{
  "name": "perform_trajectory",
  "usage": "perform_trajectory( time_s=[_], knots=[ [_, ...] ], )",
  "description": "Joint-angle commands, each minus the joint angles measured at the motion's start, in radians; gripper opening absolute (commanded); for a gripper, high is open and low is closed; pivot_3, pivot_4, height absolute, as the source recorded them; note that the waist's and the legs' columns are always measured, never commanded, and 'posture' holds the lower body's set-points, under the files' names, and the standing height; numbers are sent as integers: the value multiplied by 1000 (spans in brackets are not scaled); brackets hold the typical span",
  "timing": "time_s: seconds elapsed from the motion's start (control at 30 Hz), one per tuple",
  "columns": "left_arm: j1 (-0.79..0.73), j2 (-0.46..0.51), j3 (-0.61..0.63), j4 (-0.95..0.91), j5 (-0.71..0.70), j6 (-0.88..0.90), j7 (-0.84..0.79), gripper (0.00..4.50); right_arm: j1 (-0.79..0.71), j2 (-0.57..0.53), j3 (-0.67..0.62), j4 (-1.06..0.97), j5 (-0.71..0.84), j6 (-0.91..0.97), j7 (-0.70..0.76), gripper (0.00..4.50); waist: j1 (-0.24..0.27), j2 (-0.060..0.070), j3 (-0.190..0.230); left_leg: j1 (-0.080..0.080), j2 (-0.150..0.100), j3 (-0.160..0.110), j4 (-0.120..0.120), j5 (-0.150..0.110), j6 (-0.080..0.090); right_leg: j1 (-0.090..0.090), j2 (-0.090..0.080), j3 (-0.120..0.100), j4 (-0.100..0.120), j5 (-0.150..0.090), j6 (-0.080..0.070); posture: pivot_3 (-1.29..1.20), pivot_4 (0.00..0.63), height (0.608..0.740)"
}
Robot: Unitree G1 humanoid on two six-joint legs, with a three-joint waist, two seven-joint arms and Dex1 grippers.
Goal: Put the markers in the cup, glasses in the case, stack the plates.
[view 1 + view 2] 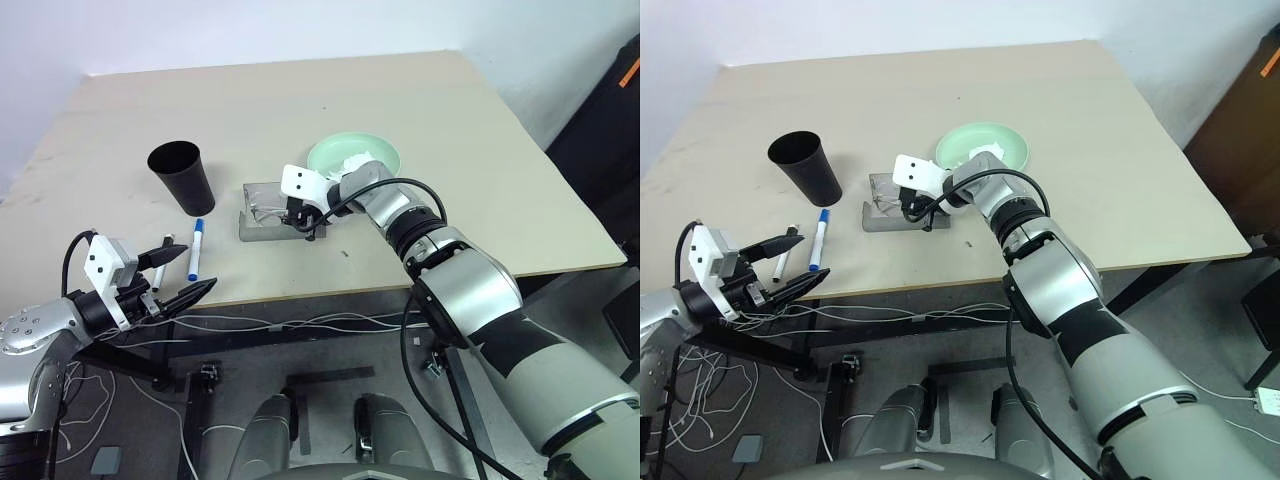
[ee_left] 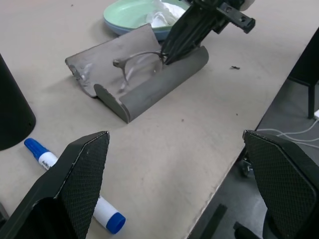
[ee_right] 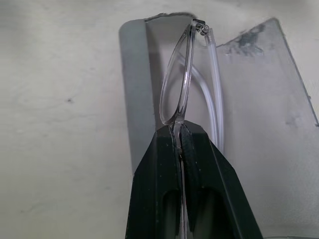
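Lowering glasses [image 3: 187, 94] into open case [image 2: 149, 89], right gripper [image 3: 180, 130] pinched on the frame to seat them; left gripper [image 2: 174, 164] wide, idle near markers [image 1: 197, 247].

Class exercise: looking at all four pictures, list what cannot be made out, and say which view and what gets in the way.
- Blue plate: not told apart; in the head view the right gripper and its arm overlap the green plate.
- Whether the glasses touch the case: right wrist view, the shut fingers cover their lower part.
- Cup: left wrist view, cut off by the edge.
- Second marker: head view, the open left gripper overlaps it.
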Motion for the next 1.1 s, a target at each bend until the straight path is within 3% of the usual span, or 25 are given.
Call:
perform_trajectory(
  time_s=[0.03, 1.1],
  knots=[
    [-13, 3, 23, -14, -11, -24, -4, 4500, 8, 19, 2, -15, -7, 16, 29, 17, 0, 0, 0, 0, 0, 0, 0, 0, 0, 0, 0, 0, 0, 0, 0, 0, 150, 740],
    [-37, -25, 13, 32, -14, -51, -13, 4500, -35, 20, -21, -36, 2, 170, 228, 17, 1, 0, 0, 0, 12, 3, 0, 0, 0, -2, 11, 3, -1, 4, -7, 0, 150, 740]
  ],
)
